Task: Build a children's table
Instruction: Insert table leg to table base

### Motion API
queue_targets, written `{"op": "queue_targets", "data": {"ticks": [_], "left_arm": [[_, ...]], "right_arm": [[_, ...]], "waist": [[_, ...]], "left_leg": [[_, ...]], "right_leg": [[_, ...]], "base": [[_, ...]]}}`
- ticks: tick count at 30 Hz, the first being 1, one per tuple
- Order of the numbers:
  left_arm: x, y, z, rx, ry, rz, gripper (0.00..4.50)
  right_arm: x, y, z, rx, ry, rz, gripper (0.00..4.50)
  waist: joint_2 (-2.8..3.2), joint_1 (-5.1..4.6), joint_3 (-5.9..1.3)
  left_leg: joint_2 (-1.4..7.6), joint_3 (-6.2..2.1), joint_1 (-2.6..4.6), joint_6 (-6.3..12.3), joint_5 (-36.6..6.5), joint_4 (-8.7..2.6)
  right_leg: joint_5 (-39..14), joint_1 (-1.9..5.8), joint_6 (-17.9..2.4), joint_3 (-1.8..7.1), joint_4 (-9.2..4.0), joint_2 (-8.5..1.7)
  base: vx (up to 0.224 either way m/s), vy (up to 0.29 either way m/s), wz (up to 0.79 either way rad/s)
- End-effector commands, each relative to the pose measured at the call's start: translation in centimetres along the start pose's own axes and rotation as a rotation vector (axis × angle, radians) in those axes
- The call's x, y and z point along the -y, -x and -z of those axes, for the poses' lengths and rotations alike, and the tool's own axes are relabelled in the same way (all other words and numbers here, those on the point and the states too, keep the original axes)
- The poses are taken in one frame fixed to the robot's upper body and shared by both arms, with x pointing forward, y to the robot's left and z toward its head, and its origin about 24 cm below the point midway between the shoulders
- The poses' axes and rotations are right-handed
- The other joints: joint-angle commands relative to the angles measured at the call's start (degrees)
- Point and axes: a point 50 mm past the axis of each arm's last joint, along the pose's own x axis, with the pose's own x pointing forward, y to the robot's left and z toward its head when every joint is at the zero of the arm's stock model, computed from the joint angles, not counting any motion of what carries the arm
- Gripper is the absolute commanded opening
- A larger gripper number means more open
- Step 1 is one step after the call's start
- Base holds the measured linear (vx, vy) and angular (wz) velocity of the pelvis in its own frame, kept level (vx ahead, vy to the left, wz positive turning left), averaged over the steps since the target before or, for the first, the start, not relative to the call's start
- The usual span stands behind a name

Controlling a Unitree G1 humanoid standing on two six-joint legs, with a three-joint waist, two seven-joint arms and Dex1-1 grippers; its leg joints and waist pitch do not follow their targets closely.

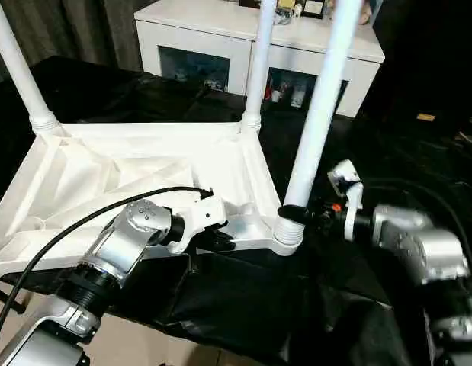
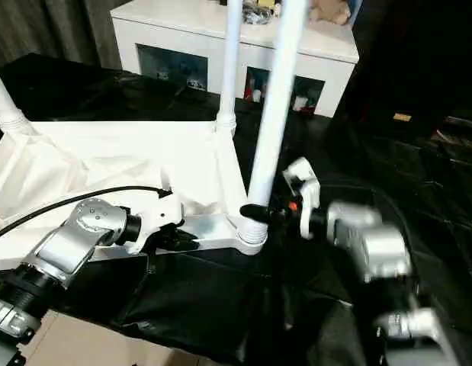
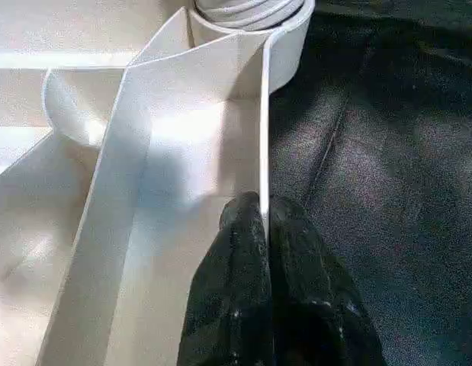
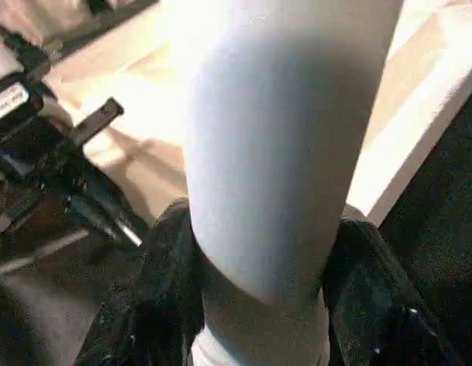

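The children's table top (image 1: 129,171) lay upside down on a black cloth (image 1: 243,305), its ribbed underside facing up. Three white legs stood upright in its corner sockets: one at the far left corner (image 1: 18,69), one at the far right corner (image 1: 258,61), and one at the near right corner (image 1: 321,114). The left gripper (image 3: 264,217) was pinched shut on the thin near rim of the top, just beside the near right socket (one black finger on each face of the rim wall). The right gripper (image 4: 258,252) was clasped around the base of the near right leg, a black finger (image 4: 155,297) pressed to either side of the shaft just above the socket collar (image 1: 290,229). Behind the table stood a white cabinet (image 1: 220,38) with glass-fronted doors. Silver forearms reached in from both lower corners, and a black cable (image 1: 83,221) arched over the left one.
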Motion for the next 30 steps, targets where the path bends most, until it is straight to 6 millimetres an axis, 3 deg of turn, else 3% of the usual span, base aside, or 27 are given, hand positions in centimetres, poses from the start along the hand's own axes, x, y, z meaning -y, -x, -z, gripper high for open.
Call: {"op": "queue_targets", "data": {"ticks": [1,3,5,7,9,10,13,14,15,17,22,24,26,29,30], "left_arm": [[0.0,0.2,-0.2,0.023,0.006,-0.017,0.0],[0.0,0.2,-0.2,0.024,0.007,-0.018,0.0],[-0.1,0.2,-0.2,0.027,0.01,-0.022,0.0],[-0.2,0.2,-0.3,0.028,0.012,-0.023,0.0],[-0.2,0.2,-0.3,0.03,0.012,-0.025,0.0],[-0.2,0.2,-0.4,0.031,0.012,-0.026,0.0],[-0.2,0.2,-0.4,0.033,0.012,-0.027,0.0],[-0.3,0.2,-0.4,0.033,0.012,-0.028,0.0],[-0.3,0.2,-0.4,0.032,0.012,-0.028,0.0],[-0.4,0.2,-0.5,0.031,0.012,-0.029,0.0],[-0.5,0.3,-0.5,0.03,0.009,-0.036,0.0],[-0.5,0.2,-0.5,0.031,0.009,-0.039,0.0],[-0.4,0.2,-0.5,0.032,0.01,-0.04,0.0],[-0.2,0.1,-0.5,0.036,0.014,-0.043,0.0],[-0.2,0.1,-0.5,0.036,0.014,-0.043,0.0]], "right_arm": [[0.5,0.8,4.5,-0.113,-0.109,0.098,1.86],[0.4,0.9,5.0,-0.097,-0.121,0.108,1.86],[0.0,1.1,6.1,-0.05,-0.143,0.134,1.86],[-0.2,1.2,6.6,-0.015,-0.156,0.157,1.86],[-0.6,1.3,7.0,0.018,-0.148,0.173,1.86],[-0.9,1.3,7.3,0.04,-0.131,0.181,1.86],[-1.2,1.3,7.4,0.065,-0.115,0.191,1.86],[-1.6,1.3,7.6,0.092,-0.097,0.2,1.86],[-1.7,1.3,7.7,0.1,-0.094,0.202,1.86],[-2.1,1.3,8.0,0.12,-0.083,0.206,1.86],[-2.9,1.1,7.7,0.122,-0.009,0.191,1.86],[-3.2,1.0,7.7,0.092,0.02,0.169,1.86],[-3.5,0.7,7.8,0.039,0.039,0.137,1.86],[-4.0,0.2,8.1,-0.081,0.082,0.06,1.86],[-4.0,0.2,8.1,-0.081,0.082,0.06,1.86]], "waist": [[0.67,0.18,-2.13],[0.71,0.22,-2.13],[1.17,0.35,-2.1],[0.94,0.29,-2.13],[1.15,0.28,-2.05],[1.6,0.28,-2.01],[1.32,0.22,-2.04],[2.25,0.39,-2.03],[1.76,0.29,-2.15],[1.9,0.24,-2.04],[1.79,0.31,-1.88],[1.84,0.31,-1.94],[0.99,0.18,-1.85],[0.55,0.26,-1.61],[0.77,0.29,-1.55]], "left_leg": [[2.17,-0.46,0.18,0.15,-12.4,-4.13],[2.2,-0.46,0.31,0.04,-13.13,-4.2],[2.21,-0.52,0.29,-0.25,-13.78,-4.26],[2.19,-0.53,0.25,-0.29,-13.92,-4.33],[2.22,-0.63,0.23,-0.43,-15.45,-4.48],[2.25,-0.76,0.32,-0.67,-16.13,-4.61],[2.2,-0.73,0.26,-0.6,-16.42,-4.6],[2.25,-0.82,0.36,-0.7,-16.46,-4.65],[2.24,-0.64,0.38,-0.54,-16.09,-4.5],[2.16,-0.72,0.21,-0.43,-16.02,-4.61],[2.17,-0.79,0.14,-0.19,-16.69,-4.73],[2.2,-0.74,0.23,-0.03,-16.08,-4.68],[2.18,-0.6,0.06,0.37,-15.58,-4.61],[2.18,-0.63,0.09,0.5,-16.09,-4.73],[2.18,-0.73,0.07,0.42,-16.41,-4.78]], "right_leg": [[-8.06,2.09,-11.93,1.85,-4.2,-3.95],[-8.69,2.02,-11.89,1.85,-4.33,-3.93],[-8.76,1.98,-11.75,1.9,-4.34,-3.96],[-8.69,2.06,-11.67,1.86,-4.36,-3.9],[-10.31,2.02,-11.38,1.86,-4.58,-3.94],[-11.19,1.89,-11.17,1.84,-4.61,-3.93],[-11.36,1.96,-10.94,1.88,-4.68,-3.87],[-11.01,1.8,-10.97,1.93,-4.66,-3.94],[-9.78,1.86,-11.01,1.94,-4.74,-3.85],[-8.07,1.98,-11.44,1.86,-4.49,-3.68],[-11.47,1.96,-10.68,1.95,-4.73,-3.82],[-10.61,1.93,-10.7,1.98,-4.67,-3.79],[-10.41,1.99,-10.52,1.96,-4.7,-3.72],[-15.37,1.81,-8.97,2.0,-5.05,-3.89],[-16.33,1.74,-8.69,2.07,-5.04,-3.96]], "base": [[0.0,0.0,0.0],[0.0,0.0,0.0],[0.0,0.0,0.0],[0.0,0.0,0.0],[0.0,0.0,0.0],[0.0,0.0,0.0],[0.0,0.0,0.0],[0.0,0.0,0.0],[0.0,0.0,0.0],[0.0,0.0,0.0],[0.0,0.0,0.0],[0.0,0.0,0.0],[0.0,0.0,0.0],[0.0,0.0,0.0],[0.0,0.0,0.0]]}}
